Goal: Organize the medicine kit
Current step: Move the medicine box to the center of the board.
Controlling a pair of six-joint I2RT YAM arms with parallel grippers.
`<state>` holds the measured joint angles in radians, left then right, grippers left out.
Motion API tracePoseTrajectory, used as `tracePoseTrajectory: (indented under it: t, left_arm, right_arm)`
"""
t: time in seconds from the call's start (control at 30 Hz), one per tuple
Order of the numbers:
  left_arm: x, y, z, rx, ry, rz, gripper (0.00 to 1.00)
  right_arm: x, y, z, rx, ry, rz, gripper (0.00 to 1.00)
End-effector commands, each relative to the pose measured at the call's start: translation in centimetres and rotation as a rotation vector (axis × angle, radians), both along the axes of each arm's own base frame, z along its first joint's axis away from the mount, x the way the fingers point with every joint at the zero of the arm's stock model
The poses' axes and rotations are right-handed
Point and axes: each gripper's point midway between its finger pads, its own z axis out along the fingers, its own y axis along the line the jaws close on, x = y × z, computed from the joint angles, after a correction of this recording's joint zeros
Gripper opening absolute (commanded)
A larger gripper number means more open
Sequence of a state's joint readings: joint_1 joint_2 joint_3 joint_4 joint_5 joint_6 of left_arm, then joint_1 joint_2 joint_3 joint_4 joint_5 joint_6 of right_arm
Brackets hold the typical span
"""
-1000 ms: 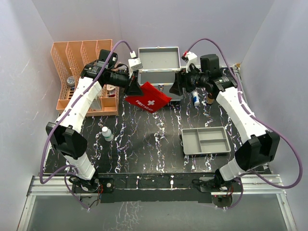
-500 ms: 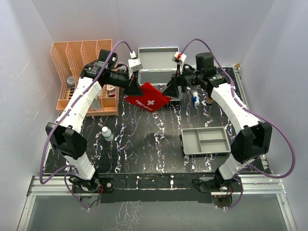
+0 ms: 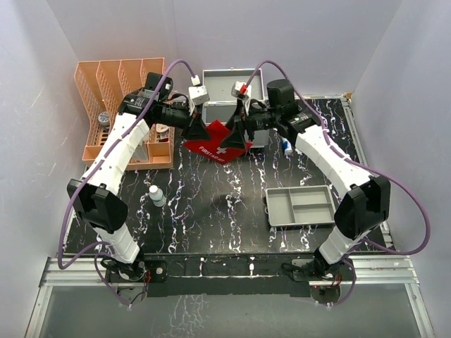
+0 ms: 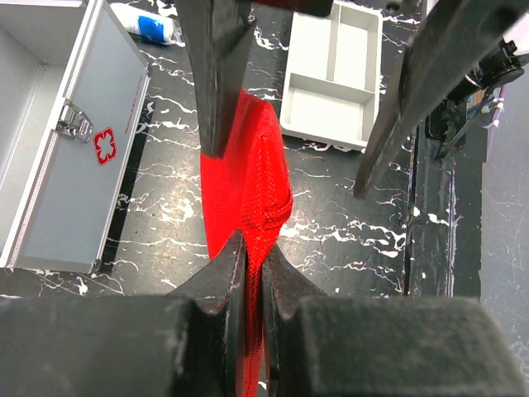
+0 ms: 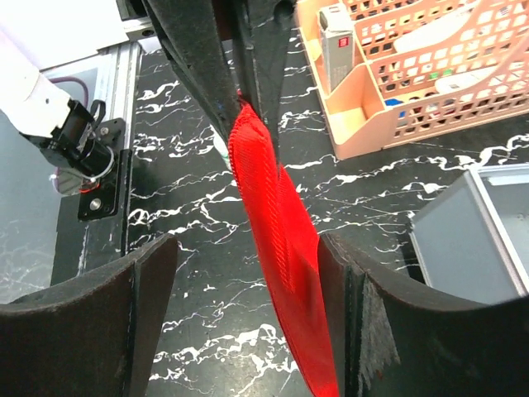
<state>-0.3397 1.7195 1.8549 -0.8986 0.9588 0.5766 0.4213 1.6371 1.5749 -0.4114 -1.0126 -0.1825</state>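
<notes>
The medicine kit (image 3: 222, 83) sits at the far middle of the table (image 3: 211, 211), and its lid is open. Just in front of it, the left gripper (image 4: 252, 258) is squeezed tight on one end of the red pouch (image 3: 217, 146) and holds it up. The right gripper (image 5: 248, 248) has its jaws wide apart, one on each side of the pouch's other end, not closed on it. The grey tray (image 3: 303, 222) lies near on the right. The orange rack (image 3: 120, 77) stands far on the left.

One medicine kit (image 3: 227, 84), one pouch (image 3: 215, 147) (red), one tray (image 3: 285, 208), one rack (image 3: 120, 76), two bottles (image 3: 156, 196).
</notes>
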Motion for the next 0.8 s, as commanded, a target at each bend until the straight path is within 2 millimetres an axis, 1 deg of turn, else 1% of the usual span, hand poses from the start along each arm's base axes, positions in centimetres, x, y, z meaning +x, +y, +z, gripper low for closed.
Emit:
tracePoseTrajectory:
  t: [0.0,0.07,0.13,0.2,0.23,0.27,0.3,0.37,0.4,0.47,0.5,0.53,0.6,0.73,0.77]
  left_arm:
    - [-1.6,-0.3,3.3,-0.066,-0.069,-0.04,0.0]
    - [-1.7,-0.3,3.4,-0.066,-0.068,-0.04,0.0]
    - [-1.7,-0.3,3.3,-0.066,-0.066,-0.039,0.0]
    - [-1.7,-0.3,3.4,-0.066,-0.067,-0.039,0.0]
    - [-1.7,-0.3,3.4,-0.065,-0.067,-0.038,0.0]
    - [-1.7,-0.3,3.4,-0.064,-0.068,-0.038,0.0]
    - [-1.7,-0.3,3.4,-0.064,-0.068,-0.037,0.0]
    - [-1.6,-0.3,3.4,-0.062,-0.068,-0.034,0.0]
    - [-1.5,-0.2,3.4,-0.059,-0.069,-0.029,0.0]
    - [-1.1,-0.2,3.3,-0.049,-0.078,-0.009,0.0]
    - [-0.7,-0.1,3.3,-0.043,-0.09,0.008,0.02]
    - [-0.2,0.0,3.3,-0.035,-0.1,0.034,0.08]
    - [0.9,0.2,3.5,-0.025,-0.137,0.09,0.26]
    - [3.1,1.0,4.1,-0.019,-0.212,0.225,0.54]
    - [3.6,1.2,4.3,-0.022,-0.234,0.254,0.57]
  right_arm:
    - [0.0,1.3,0.4,-0.003,-0.042,0.027,0.63]
    - [-0.2,1.3,-0.8,-0.04,-0.011,0.016,0.56]
    - [-0.2,0.9,-1.9,-0.076,0.012,0.003,0.45]
    - [-0.2,0.4,-3.0,-0.115,0.021,-0.019,0.3]
    - [-0.1,0.1,-3.5,-0.137,0.023,-0.032,0.19]
    - [0.1,-0.2,-4.2,-0.165,0.029,-0.049,0.04]
    - [0.1,-0.6,-4.9,-0.195,0.041,-0.063,0.0]
    - [0.5,-1.1,-5.4,-0.226,0.034,-0.093,0.0]
    - [0.8,-1.3,-5.3,-0.23,0.026,-0.113,0.0]
    - [1.5,-1.8,-4.5,-0.223,0.006,-0.16,0.0]
    - [1.9,-2.2,-3.9,-0.216,-0.004,-0.185,0.0]
    - [2.4,-2.7,-3.2,-0.207,-0.017,-0.212,0.0]
    - [3.4,-4.0,-1.8,-0.195,-0.042,-0.267,0.0]
    - [5.4,-7.8,0.6,-0.205,-0.095,-0.388,0.0]
    - [6.0,-9.0,0.9,-0.217,-0.107,-0.429,0.0]
